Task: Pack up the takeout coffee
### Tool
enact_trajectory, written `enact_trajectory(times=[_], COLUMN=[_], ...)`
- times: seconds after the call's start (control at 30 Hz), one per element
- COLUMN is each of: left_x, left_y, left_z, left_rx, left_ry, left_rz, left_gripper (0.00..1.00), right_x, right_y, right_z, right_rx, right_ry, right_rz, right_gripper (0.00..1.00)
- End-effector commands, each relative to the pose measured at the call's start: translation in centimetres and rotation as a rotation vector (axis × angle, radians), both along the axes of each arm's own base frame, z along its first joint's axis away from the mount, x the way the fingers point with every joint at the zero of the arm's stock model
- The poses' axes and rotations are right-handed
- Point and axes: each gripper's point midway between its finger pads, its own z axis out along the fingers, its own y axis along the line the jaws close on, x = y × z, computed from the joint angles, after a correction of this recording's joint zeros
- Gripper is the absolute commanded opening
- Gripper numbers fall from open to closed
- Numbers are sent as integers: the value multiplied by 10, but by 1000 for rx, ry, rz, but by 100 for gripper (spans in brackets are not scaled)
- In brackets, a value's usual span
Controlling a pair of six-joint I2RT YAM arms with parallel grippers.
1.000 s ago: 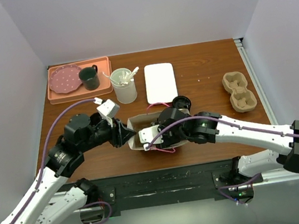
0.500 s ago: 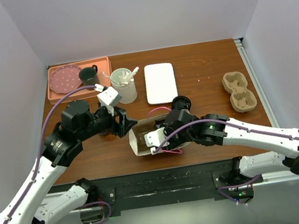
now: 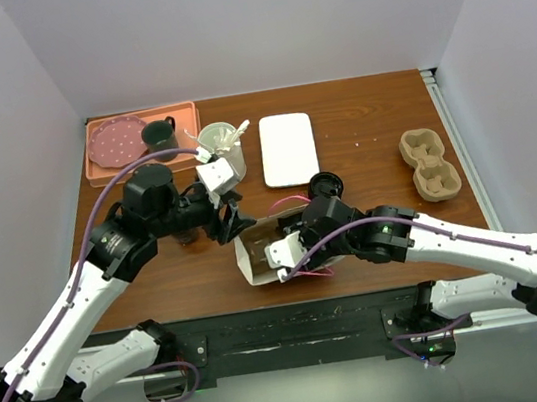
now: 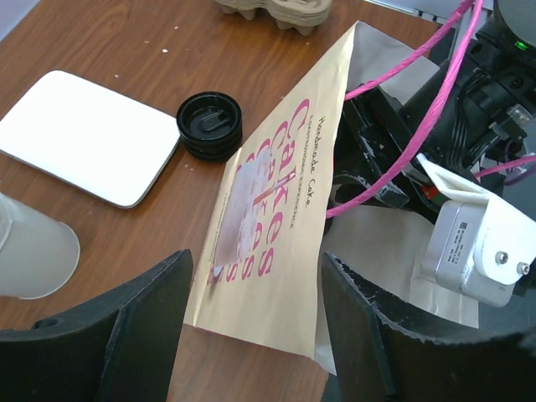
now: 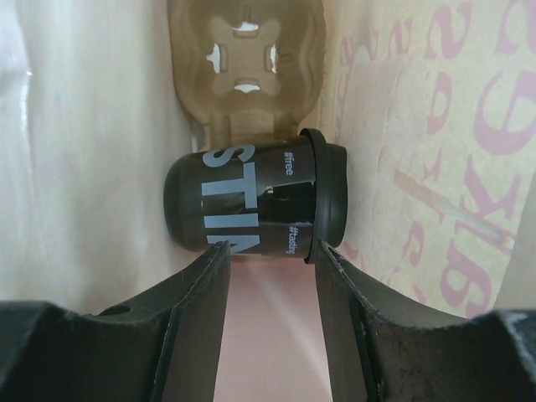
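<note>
Left pincer [image 4: 255, 280]: released, its fingers wide apart with the paper bag [image 4: 268, 226]'s edge between them.
Right pincer [image 5: 270, 251]: inside the bag, fingers apart, released; whether it touches the cup is hard to judge.
Coffee cup [image 5: 243, 209]: on its side at 12 o'clock of those tips, lid toward 3 o'clock, lower edge mostly in view.
Carrier [image 5: 247, 50]: beyond the cup, its top cut off.
Top view: the bag hides the cup.

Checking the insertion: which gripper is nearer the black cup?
Right. The right gripper is inside the bag, fingertips just short of the cup; the left gripper hangs open outside the bag.
</note>
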Motion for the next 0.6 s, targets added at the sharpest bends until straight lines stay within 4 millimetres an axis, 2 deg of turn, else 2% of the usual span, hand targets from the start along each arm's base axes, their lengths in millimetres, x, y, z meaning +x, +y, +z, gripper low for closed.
enact_trajectory(times=[0.0, 0.03, 0.1, 0.13, 0.2, 0.23, 0.27, 0.37, 0.5, 0.57], left_x=[-4, -3, -4, -6, -12, -15, -22, -22, -14, -12], left_y=[-16, -19, -28, -32, -42, -45, -51, -53, -45, -42], left_z=[-1, 0, -2, -3, -9, -11, -13, -8, 5, 11], left_rx=[-13, -17, -19, -20, -5, 3, 8, -16, -67, -81], left_ry=[16, 19, 56, 69, 100, 106, 115, 128, 95, 74], left_rz=[-72, -74, -83, -88, -93, -91, -102, -51, 38, 58], left_gripper=[56, 40, 30, 21, 10, 1, 0, 0, 0, 0], right_x=[5, 6, 8, 9, 8, 8, 6, -1, -10, -8], right_y=[-1, -2, -2, -2, -4, -3, -3, -3, -4, -5], right_z=[9, 11, 14, 17, 20, 24, 25, 28, 29, 29], right_rx=[30, 34, 56, 66, 90, 110, 124, 181, 245, 272], right_ry=[-36, -38, -33, -33, 1, 11, 31, 119, 219, 221], right_rz=[18, 14, -10, -23, -73, -95, -114, -198, -300, -334], right_gripper=[48, 48, 49, 50, 51, 52, 52, 55, 58, 64])
